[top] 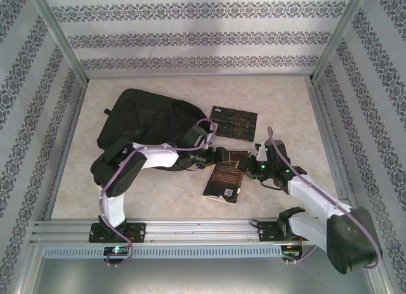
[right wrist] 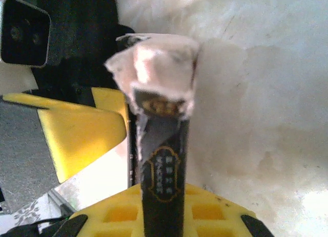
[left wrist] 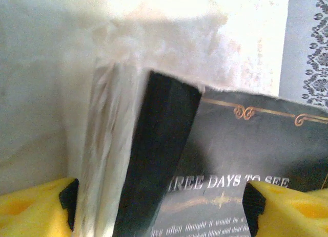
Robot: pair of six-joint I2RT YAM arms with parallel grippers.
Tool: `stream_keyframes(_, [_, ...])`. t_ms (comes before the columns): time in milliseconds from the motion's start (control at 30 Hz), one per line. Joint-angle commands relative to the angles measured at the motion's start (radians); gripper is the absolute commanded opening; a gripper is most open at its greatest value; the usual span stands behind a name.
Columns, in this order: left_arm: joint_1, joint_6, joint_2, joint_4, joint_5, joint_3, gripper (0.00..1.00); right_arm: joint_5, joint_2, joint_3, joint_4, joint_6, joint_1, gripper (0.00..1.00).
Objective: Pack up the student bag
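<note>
In the left wrist view, pale capitals on the dark cover of the book read "REE DAYS TO SEE"; the first letters are hidden. Smaller print below partly reads "often thought it would be a". The gold-framed spine label is too blurred to read. Gold print on the far book is too small.

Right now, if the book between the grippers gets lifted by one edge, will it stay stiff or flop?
Probably floppy: the book shows pages fanning apart above the right gripper, which pinches one edge. Lifted so, it would likely sag or open. Its thick page block suggests some weight; the smooth cover might slip.
</note>
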Motion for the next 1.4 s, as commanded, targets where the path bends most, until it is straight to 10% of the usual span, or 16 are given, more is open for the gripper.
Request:
stream_keyframes(0, [-0.017, 0.002, -0.116, 0.013, -0.029, -0.039, 0.87, 0.111, -0.122, 0.053, -0.087, -0.075, 0.007, 0.00])
stream_keyframes(367, [-0.040, 0.383, -0.502, -0.343, -0.186, -0.003, 1.00, 0.013, -0.313, 0.174, -0.071, -0.211, 0.064, 0.00])
stream_keyframes(700, [0.008, 0.700, -0.713, -0.496, -0.086, 0.049, 1.00, -0.194, -0.356, 0.307, 0.115, -0.292, 0.184, 0.00])
stream_keyframes(1367, [0.048, 0.719, -0.948, 0.016, 0.293, -0.233, 0.87, -0.216, -0.514, 0.222, 0.289, -0.577, 0.342, 0.00])
